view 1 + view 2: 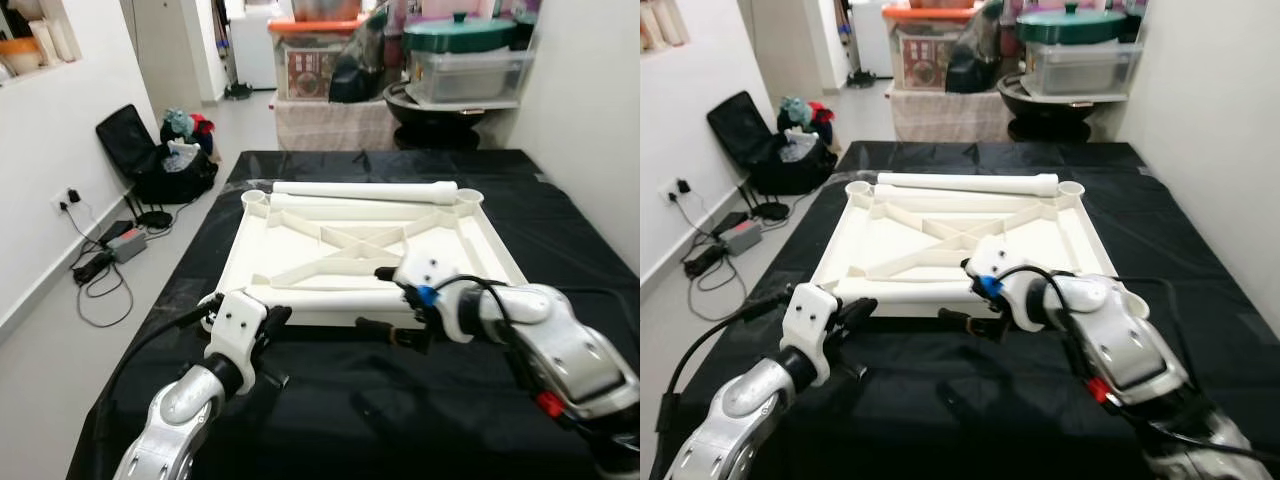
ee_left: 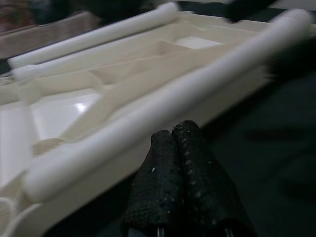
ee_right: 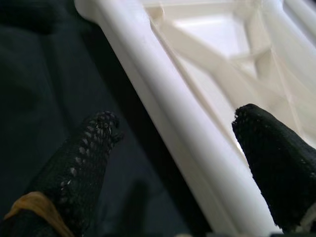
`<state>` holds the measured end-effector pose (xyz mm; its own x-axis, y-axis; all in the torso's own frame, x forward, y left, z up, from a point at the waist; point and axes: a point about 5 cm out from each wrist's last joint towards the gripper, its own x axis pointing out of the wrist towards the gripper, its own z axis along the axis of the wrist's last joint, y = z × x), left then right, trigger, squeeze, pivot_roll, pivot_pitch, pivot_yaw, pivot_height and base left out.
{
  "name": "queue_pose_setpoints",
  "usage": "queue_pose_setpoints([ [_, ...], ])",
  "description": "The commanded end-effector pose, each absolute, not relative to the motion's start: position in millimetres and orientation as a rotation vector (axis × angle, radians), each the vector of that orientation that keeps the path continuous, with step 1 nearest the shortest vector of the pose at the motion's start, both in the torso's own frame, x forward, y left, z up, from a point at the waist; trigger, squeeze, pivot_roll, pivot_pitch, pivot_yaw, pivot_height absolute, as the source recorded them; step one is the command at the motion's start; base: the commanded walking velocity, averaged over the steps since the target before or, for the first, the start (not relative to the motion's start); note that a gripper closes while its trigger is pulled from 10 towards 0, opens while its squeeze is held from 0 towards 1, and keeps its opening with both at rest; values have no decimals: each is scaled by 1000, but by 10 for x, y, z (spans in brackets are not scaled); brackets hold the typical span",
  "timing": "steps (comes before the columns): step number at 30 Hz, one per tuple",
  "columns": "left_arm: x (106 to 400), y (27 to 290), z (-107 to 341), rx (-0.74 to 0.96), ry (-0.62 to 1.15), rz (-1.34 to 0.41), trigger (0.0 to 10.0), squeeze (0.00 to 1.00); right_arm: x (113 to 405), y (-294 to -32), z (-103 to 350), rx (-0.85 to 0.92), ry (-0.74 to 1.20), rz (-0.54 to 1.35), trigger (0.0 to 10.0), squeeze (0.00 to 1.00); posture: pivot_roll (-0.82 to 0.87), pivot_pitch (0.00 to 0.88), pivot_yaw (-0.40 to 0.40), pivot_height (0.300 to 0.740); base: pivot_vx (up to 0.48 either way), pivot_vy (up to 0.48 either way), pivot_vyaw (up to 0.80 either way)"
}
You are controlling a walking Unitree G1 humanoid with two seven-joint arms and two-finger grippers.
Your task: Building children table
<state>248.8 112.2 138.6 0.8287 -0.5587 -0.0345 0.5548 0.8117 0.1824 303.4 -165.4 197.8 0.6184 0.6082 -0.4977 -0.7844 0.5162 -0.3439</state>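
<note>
The right gripper (image 3: 173,143) was spread open astride the near table leg (image 1: 330,298), one finger on each side, nothing yet clamped. The left gripper (image 2: 182,173) was closed and empty, just beside that leg's left end. The leg lay along the near edge of the upturned white tabletop (image 1: 480,235) on the black cloth (image 1: 330,400); a second leg (image 1: 365,187) lay at the far edge. The leg was judged light, stiff and smooth, likely to roll, best gripped mid-length.
</note>
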Motion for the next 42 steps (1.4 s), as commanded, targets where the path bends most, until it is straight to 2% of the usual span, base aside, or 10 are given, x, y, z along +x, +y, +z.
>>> queue_pose_setpoints([
  [1, 2452, 1093, 1366, 217, -11, -630, 10000, 0, 3053, -1674, 1921, -584, 398, 861, 10000, 0, 1, 19, 5, 740, 0, 0, 0],
  [15, 2450, 1193, 1376, 226, -2, -499, 10000, 0, 3341, -1822, 1927, -700, 479, 761, 10000, 0, 5, 72, -1, 740, 0, 0, 0],
  [29, 2388, 1153, 1382, 253, 1, -531, 10000, 0, 3495, -1959, 1990, -724, 583, 714, 10000, 0, 13, 97, -10, 740, 0, 0, 0],
  [30, 2386, 1150, 1383, 255, 1, -532, 10000, 0, 3492, -1955, 1983, -728, 591, 722, 3961, 0, 15, 98, -11, 740, 0, 0, 0],
  [31, 2384, 1148, 1384, 255, 0, -531, 10000, 0, 3492, -1952, 1977, -732, 598, 728, 3961, 0, 15, 98, -11, 740, 0, 0, 0],
  [32, 2384, 1146, 1386, 256, 0, -529, 10000, 0, 3482, -1953, 1961, -747, 610, 740, 2941, 0, 16, 100, -13, 740, 0, 0, 0],
  [36, 2381, 1143, 1389, 257, -1, -528, 10000, 0, 3441, -1964, 1923, -785, 646, 770, 2745, 0, 16, 101, -14, 740, 0, 0, 0],
  [37, 2380, 1140, 1390, 257, -1, -528, 10000, 0, 3429, -1973, 1912, -797, 660, 776, 627, 0, 14, 101, -16, 740, 0, 0, 0],
  [39, 2380, 1139, 1391, 257, -1, -529, 10000, 0, 3435, -1976, 1913, -799, 660, 772, 0, 0, 13, 102, -16, 740, 0, 0, 0],
  [42, 2378, 1139, 1390, 256, 0, -529, 10000, 0, 3443, -1966, 1930, -802, 643, 771, 0, 0, 14, 101, -13, 740, 0, 0, 0],
])
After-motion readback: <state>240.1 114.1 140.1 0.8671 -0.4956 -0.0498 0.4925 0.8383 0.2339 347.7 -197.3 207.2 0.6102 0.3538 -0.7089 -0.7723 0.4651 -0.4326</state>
